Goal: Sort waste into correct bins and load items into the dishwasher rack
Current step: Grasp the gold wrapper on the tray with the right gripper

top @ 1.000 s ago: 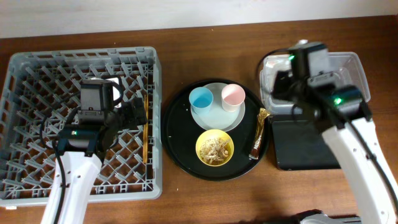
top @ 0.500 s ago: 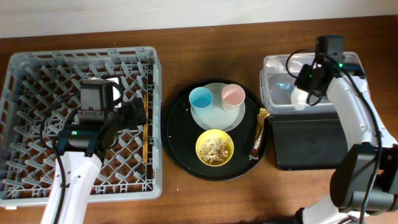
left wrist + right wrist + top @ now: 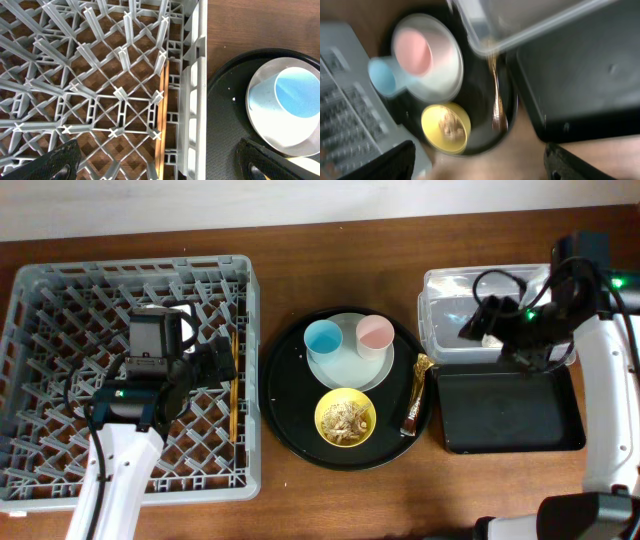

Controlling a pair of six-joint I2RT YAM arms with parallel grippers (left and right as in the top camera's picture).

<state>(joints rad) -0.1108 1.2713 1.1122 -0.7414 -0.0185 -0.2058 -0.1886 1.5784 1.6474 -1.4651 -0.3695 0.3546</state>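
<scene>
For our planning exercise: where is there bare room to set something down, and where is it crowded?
Free: most of the dishwasher rack floor, with only the chopsticks along its right wall; and the bare black rectangular tray beside the clear tub. Crowded: the round black tray, carrying plate, blue cup, pink cup, yellow bowl and foil wrapper.

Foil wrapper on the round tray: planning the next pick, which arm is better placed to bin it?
Right. The right claw hangs over the clear tub; the foil wrapper lies at the round tray's right edge, beside the black bin. The left claw is over the dishwasher rack, farther off.
</scene>
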